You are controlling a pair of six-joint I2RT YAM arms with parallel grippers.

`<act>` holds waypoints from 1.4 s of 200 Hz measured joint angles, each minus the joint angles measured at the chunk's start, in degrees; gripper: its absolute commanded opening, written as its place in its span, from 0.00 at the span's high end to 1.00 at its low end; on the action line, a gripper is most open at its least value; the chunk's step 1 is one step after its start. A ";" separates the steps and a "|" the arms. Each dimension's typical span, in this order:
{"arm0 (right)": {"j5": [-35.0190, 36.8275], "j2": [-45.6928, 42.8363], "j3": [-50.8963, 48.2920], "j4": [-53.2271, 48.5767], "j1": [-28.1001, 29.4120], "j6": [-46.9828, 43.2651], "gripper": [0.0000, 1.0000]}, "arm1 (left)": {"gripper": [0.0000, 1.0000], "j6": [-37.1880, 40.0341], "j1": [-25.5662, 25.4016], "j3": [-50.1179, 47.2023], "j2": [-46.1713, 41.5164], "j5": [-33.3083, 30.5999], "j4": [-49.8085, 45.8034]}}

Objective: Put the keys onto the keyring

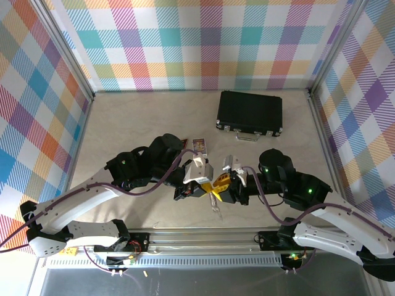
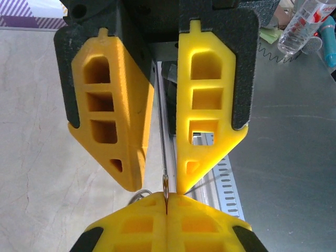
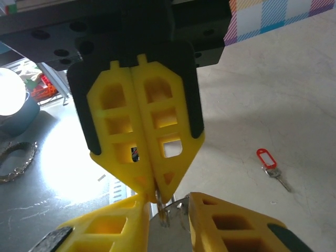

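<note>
My left gripper is shut on the keyring, a thin silver loop pinched at its fingertips. In the left wrist view the keyring shows edge-on as a thin metal line rising from my left gripper. My right gripper faces it tip to tip, its jaws apart on either side of the loop. That right gripper stands open around the metal line. A bit of chain hangs below both grippers. The key, with a red tag, lies flat on the table off to the side.
A black case with a metal handle lies at the back right. A small card rests just behind the left wrist. The metal rail runs along the near edge, and chequered walls close in three sides.
</note>
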 measured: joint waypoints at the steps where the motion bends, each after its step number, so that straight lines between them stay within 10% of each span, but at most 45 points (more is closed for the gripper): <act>1: 0.00 0.00 0.00 0.00 0.02 0.02 0.75 | 1.00 0.00 0.00 0.00 0.00 0.02 0.00; 95: -0.87 -2.10 -1.90 -0.20 0.26 -0.87 0.59 | 1.00 0.00 -0.26 0.00 -0.04 0.22 -0.02; 280: -1.99 -0.50 -1.99 0.46 1.22 -1.01 1.00 | 1.00 -0.26 -0.74 0.00 -0.15 1.07 -1.18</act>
